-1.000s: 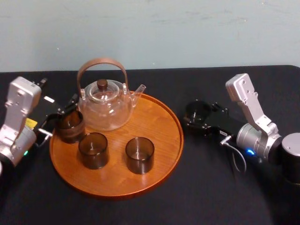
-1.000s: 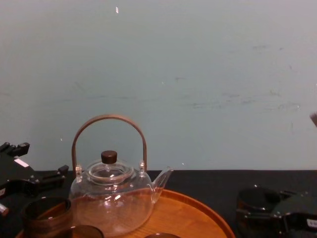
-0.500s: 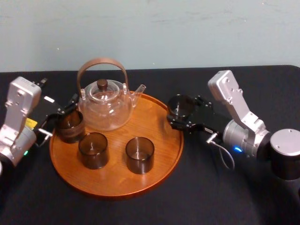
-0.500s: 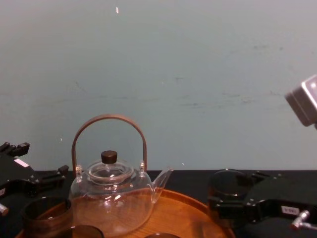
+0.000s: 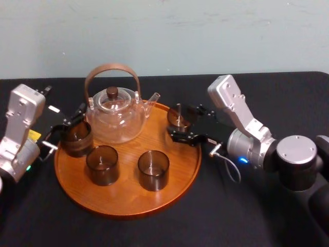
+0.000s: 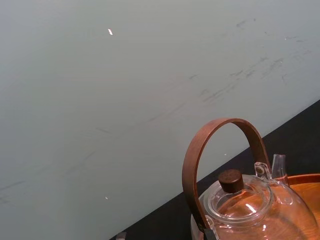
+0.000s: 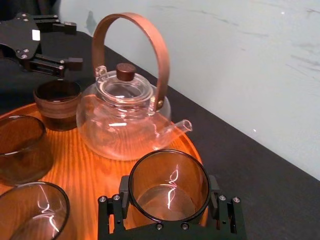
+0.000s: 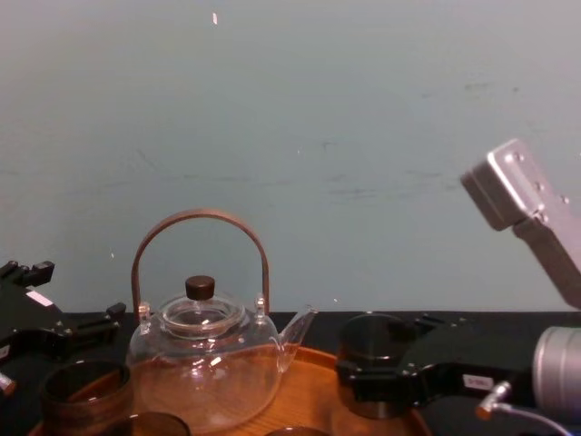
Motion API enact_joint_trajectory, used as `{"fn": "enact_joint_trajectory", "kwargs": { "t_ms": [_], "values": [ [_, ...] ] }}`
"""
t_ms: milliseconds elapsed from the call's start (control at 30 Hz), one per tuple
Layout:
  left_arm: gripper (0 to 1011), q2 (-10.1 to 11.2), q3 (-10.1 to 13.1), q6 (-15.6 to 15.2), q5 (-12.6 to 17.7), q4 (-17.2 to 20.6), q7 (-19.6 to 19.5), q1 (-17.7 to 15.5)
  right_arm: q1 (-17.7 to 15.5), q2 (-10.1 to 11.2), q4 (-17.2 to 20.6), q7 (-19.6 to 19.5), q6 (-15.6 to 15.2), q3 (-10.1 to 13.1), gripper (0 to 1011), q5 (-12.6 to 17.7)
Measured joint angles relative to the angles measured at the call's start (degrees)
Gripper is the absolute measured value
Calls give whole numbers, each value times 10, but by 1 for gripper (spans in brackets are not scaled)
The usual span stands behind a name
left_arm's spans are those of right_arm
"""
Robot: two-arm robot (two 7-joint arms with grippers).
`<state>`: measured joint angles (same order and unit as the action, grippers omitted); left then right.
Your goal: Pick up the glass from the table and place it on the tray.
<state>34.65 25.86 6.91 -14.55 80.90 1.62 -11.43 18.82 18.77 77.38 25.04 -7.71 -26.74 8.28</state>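
While my left gripper (image 5: 69,120) sits parked, jaws apart, by the tray's (image 5: 128,206) left rim, my right gripper (image 5: 181,123) has its jaws clamped on the glass (image 5: 177,117), over the right rim beside the teapot (image 5: 114,118).

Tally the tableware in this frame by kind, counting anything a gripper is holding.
Glasses: 4 (three standing on the tray, one held by the right gripper)
Teapot: 1
Tray: 1
Total: 6
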Motion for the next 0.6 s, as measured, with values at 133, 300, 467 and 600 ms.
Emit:
{"fn": "enact_joint_trajectory", "kwargs": {
  "t_ms": [133, 300, 467, 600],
  "values": [
    [1001, 0, 0, 0, 0, 0, 0, 0, 7, -8, -11, 1, 0, -8, 905, -5],
    [1001, 0, 0, 0, 0, 0, 0, 0, 14, -16, -26, 0, -1, -15, 905, -11],
    [1001, 0, 0, 0, 0, 0, 0, 0, 18, -21, -34, 0, -1, -19, 905, -16],
    [1001, 0, 0, 0, 0, 0, 0, 0, 21, -24, -44, 0, 0, -21, 905, -19]
  ]
}}
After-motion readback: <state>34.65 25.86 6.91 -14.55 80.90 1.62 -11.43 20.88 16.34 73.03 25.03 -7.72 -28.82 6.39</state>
